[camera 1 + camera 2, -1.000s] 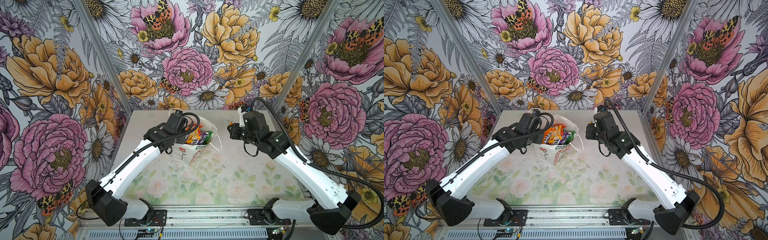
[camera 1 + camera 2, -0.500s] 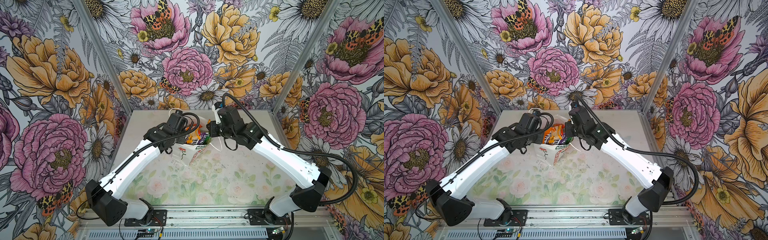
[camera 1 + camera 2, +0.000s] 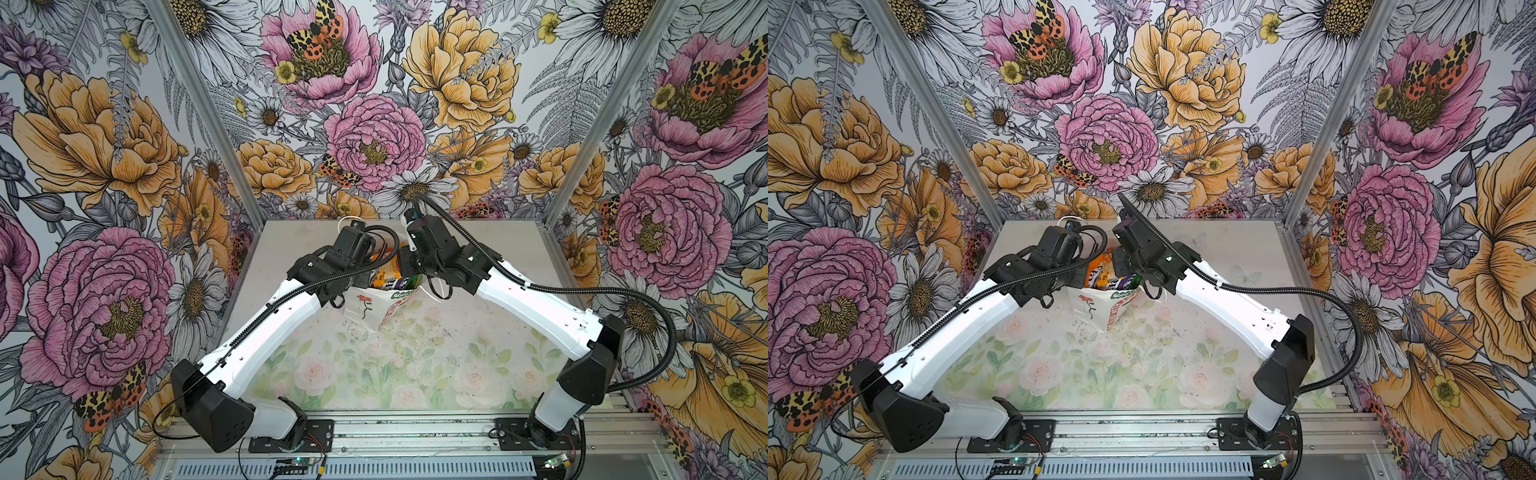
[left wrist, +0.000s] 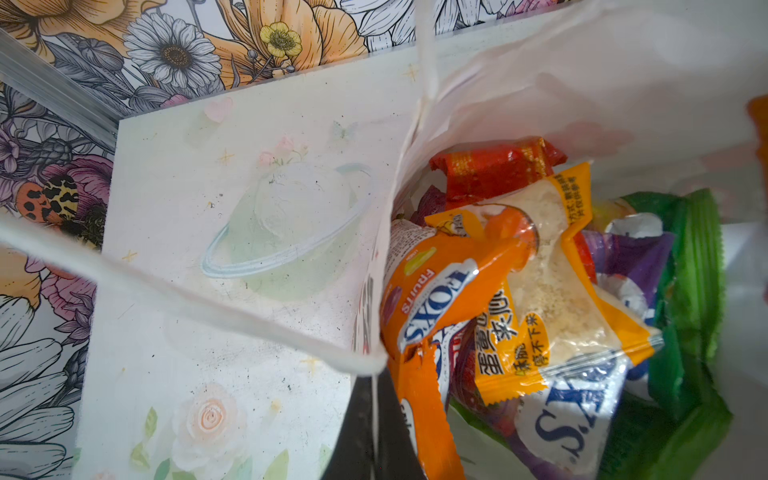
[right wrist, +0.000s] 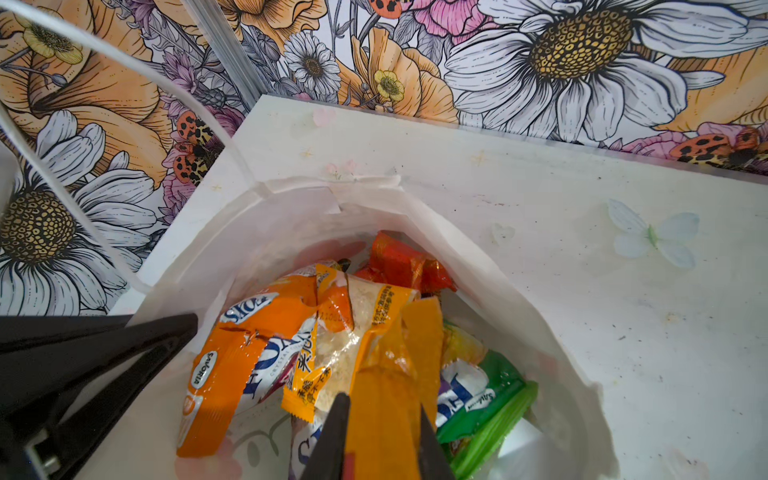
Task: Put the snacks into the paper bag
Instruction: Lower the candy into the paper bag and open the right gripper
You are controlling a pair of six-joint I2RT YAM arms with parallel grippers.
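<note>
1. Finds the paper bag (image 3: 361,305) (image 3: 1086,306) upright and open-mouthed at the far middle of the table (image 3: 478,332) in both top views.
2. Pinches the bag's rim with the left gripper (image 4: 374,386), jaws closed flat on the paper.
3. Clamps an orange packet (image 5: 415,340) in the right gripper (image 5: 381,403), jaws narrow around it, right over the open mouth.
4. Shows other snacks already inside: an orange Fox's bag (image 5: 232,353), a yellow pack (image 4: 548,282) with a clear window, a red sachet (image 4: 494,166), a green bag (image 5: 486,399) and a purple pouch (image 4: 631,253).
5. Cannot tell whether the held packet touches the pile beneath; looks close, perhaps resting.
6. Loops a white cord handle (image 5: 83,54) up past the rim.
</note>
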